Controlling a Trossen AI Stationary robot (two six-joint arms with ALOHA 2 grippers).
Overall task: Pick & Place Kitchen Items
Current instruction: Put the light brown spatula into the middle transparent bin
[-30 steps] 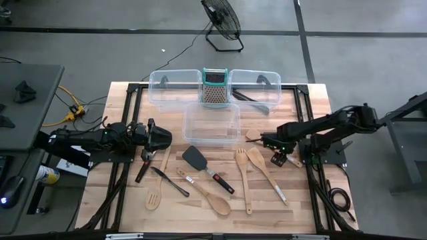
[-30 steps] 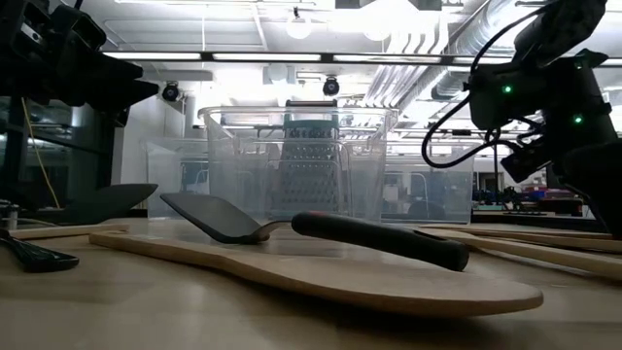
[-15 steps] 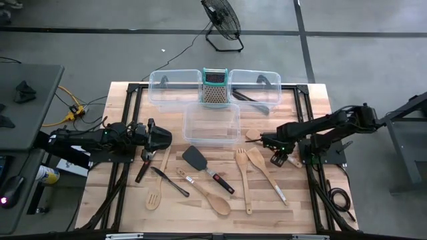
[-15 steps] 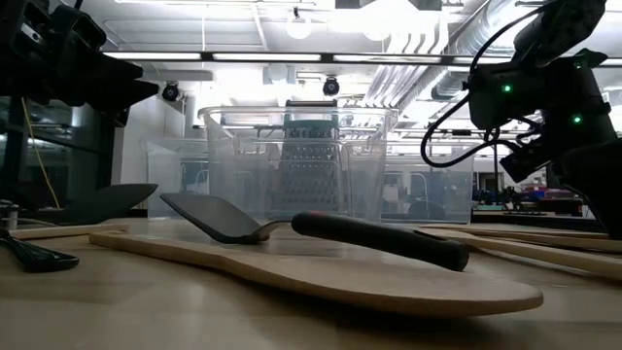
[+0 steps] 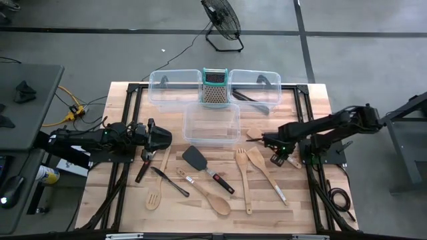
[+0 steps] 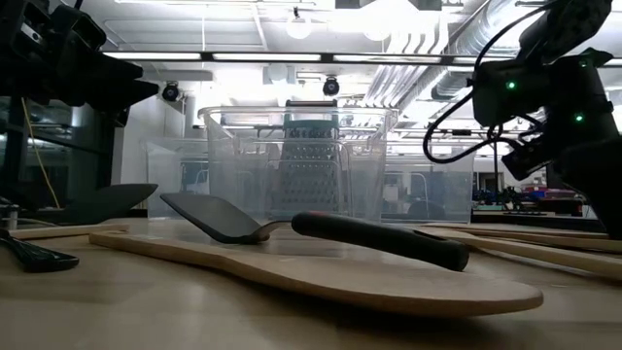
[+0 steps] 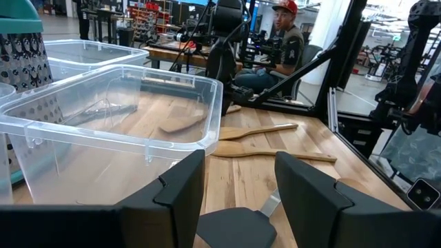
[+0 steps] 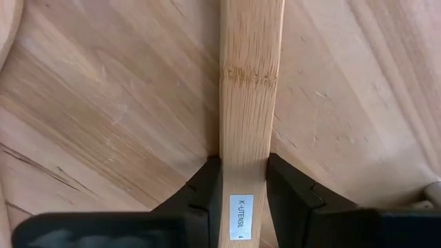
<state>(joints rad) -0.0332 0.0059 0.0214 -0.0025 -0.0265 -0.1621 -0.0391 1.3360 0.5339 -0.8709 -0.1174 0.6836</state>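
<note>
Near the worktop's (image 5: pixel 313 193) right edge, we see only from the wrist our right tool (image 8: pixel 238 182) pinching a wooden handle (image 8: pixel 249 89); our left tool (image 7: pixel 238 182) stands spread.

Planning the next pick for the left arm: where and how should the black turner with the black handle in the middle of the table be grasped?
Judging by its pose, grip the black turner on its thick handle, coming straight down from above with the fingers across the handle. The handle lies flat with bare table on both sides, while the thin blade gives little to clamp.
</note>
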